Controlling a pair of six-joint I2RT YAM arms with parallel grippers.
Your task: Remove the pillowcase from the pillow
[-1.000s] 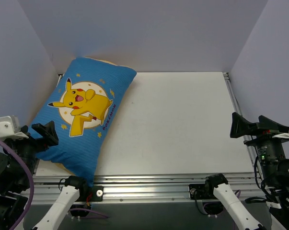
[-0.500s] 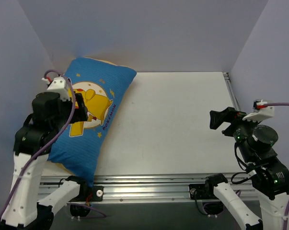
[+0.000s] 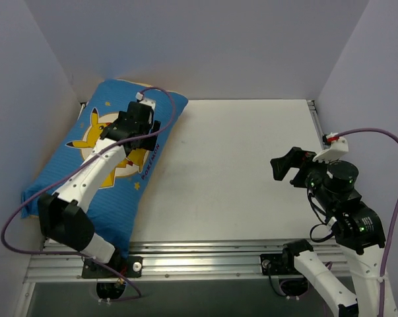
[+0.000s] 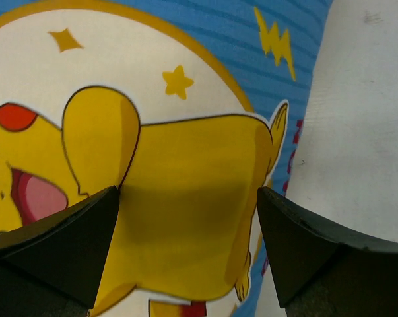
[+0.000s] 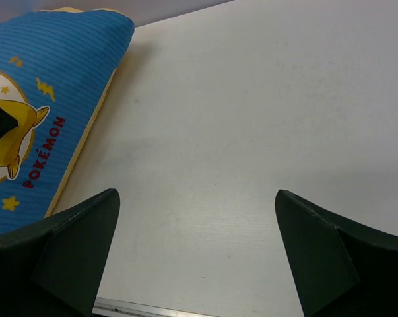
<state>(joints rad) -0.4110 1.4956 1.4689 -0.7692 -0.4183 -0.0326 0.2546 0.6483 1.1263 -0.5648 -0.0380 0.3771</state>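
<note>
1. Reaching step: the left claw (image 4: 185, 198) hung spread apart over the cartoon (image 4: 179, 158) on the pillowcase (image 3: 116, 201), which lay along the counter's (image 3: 238, 172) left side.
2. The right claw (image 5: 195, 198) gaped over the counter, holding nothing.
3. Next, it likely needed a pinch of loose fabric.
4. The pillow was hidden inside; the opening could not be made out.

My pillowcase (image 3: 116, 201) lies slantwise on the left of the surface, from the near-left edge to the far left corner. It is blue and faintly striped, Pikachu print up, with a pale yellow edge along its right side. It is plump, and the pillow inside is hidden.
</note>
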